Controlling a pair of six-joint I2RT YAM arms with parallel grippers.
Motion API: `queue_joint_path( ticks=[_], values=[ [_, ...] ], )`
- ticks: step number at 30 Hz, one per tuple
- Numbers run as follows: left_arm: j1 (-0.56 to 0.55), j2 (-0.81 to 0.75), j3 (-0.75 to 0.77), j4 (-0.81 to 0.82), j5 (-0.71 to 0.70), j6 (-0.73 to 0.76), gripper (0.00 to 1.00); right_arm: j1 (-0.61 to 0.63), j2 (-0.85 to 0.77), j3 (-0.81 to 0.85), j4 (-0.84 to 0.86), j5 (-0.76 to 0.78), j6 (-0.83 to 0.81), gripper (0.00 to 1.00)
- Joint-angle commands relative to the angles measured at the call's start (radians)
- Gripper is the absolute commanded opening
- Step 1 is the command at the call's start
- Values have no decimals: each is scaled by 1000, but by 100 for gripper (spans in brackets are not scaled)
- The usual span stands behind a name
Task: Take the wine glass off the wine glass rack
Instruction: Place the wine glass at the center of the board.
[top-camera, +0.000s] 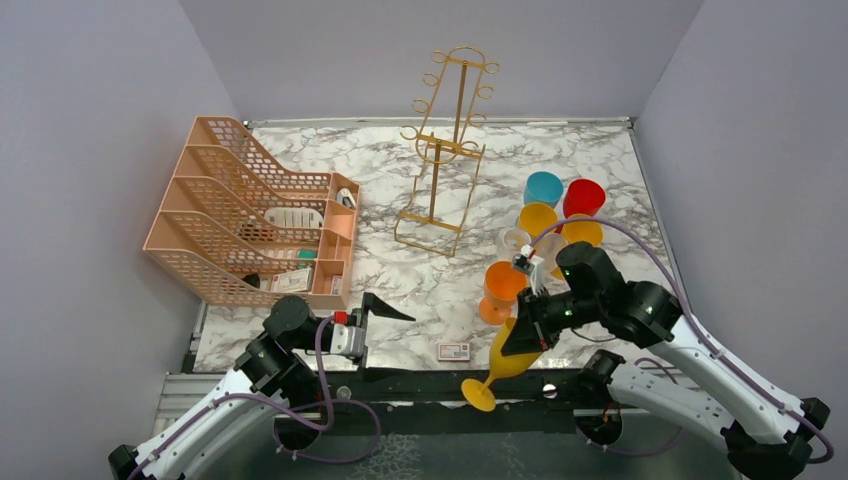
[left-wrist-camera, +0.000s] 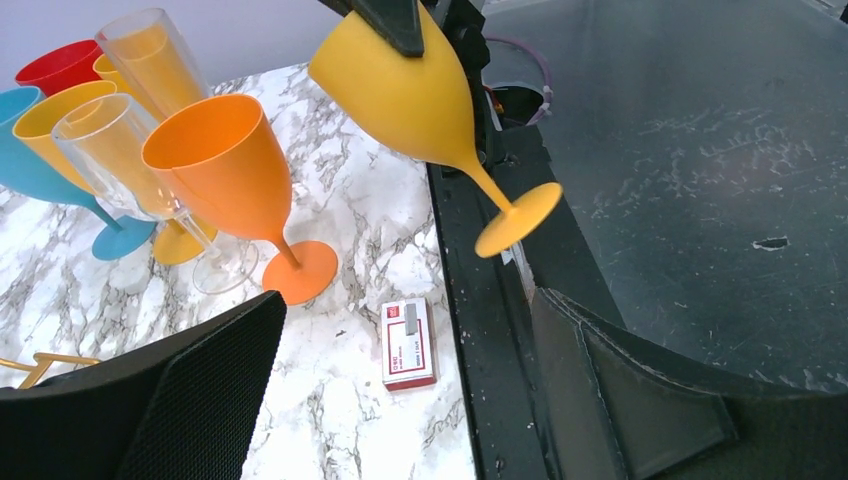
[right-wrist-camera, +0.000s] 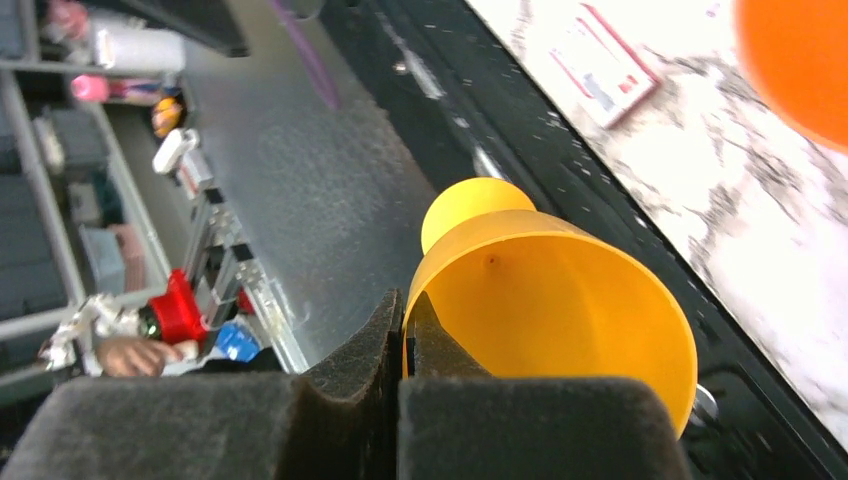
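While right jaws pinch the yellow wine glass (top-camera: 508, 358) rim | left jaws spread | glass tilted

We count eight stemmed glasses: one yellow wine glass (left-wrist-camera: 400, 95) pinched by the right gripper (right-wrist-camera: 405, 300), and seven standing glasses (left-wrist-camera: 225, 165) just beyond its fingers. One gold wire rack (top-camera: 441, 152), one peach organiser (top-camera: 240, 200), one small box (left-wrist-camera: 408, 343) left of those fingers.

You see the yellow plastic wine glass (top-camera: 505, 360) tilted at lower centre, foot lowest; the thin gold wire rack (top-camera: 443, 152) stands upright at upper centre.
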Motion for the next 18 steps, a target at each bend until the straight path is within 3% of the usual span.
queue_joint_path(
  ticks=[1, 9, 18],
  values=[
    [1, 1, -8, 5, -18, -8, 99, 4, -21, 57, -166, 210, 34, 1],
    [2, -2, -11, 8, -34, -12, 99, 5, 7, 139, -290, 668, 133, 1],
    [1, -10, -13, 10, -66, -26, 99, 5, 6, 96, -132, 903, 201, 1]
  ],
)
